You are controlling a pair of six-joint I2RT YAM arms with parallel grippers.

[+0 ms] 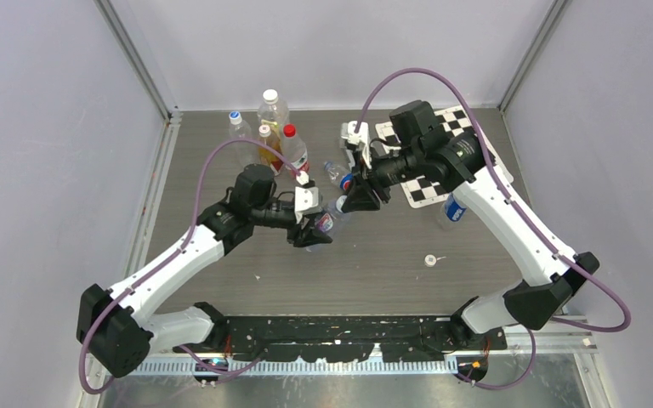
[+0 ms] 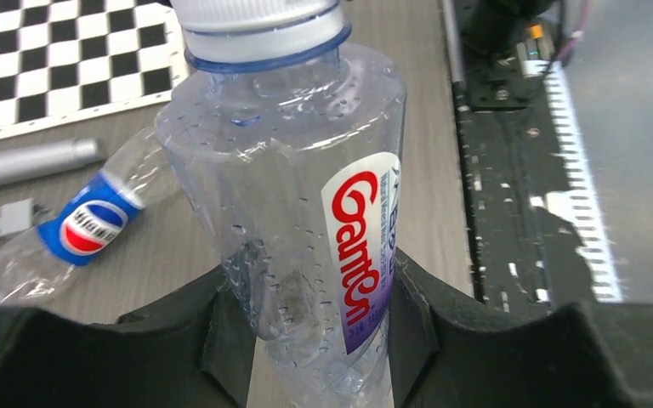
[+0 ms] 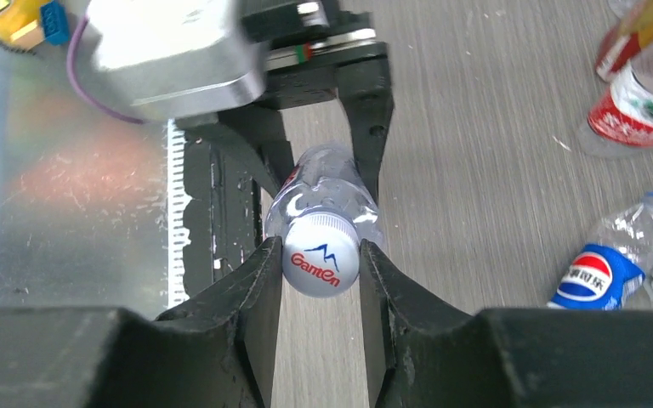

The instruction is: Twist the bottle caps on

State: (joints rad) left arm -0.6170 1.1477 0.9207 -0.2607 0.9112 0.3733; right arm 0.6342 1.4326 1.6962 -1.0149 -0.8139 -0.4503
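My left gripper (image 1: 310, 229) is shut on the lower body of a clear Ganten-labelled bottle (image 2: 306, 195) and holds it tilted over the table middle (image 1: 329, 219). My right gripper (image 1: 359, 198) is shut on the white cap (image 3: 321, 253) that sits on this bottle's neck, one finger on each side; the cap also shows in the left wrist view (image 2: 255, 21). A Pepsi-style bottle (image 1: 338, 176) lies on the table without a cap (image 3: 608, 268). A blue-labelled bottle (image 1: 452, 210) stands under the right arm. A loose white cap (image 1: 430, 260) lies on the table front right.
At the back left stand a blue-capped bottle (image 1: 236, 124), a white-capped bottle (image 1: 272, 106), an amber-liquid bottle (image 1: 265, 144) and a red-capped bottle (image 1: 293, 149). A checkerboard sheet (image 1: 429, 183) lies at the back right. Walls close the table's sides.
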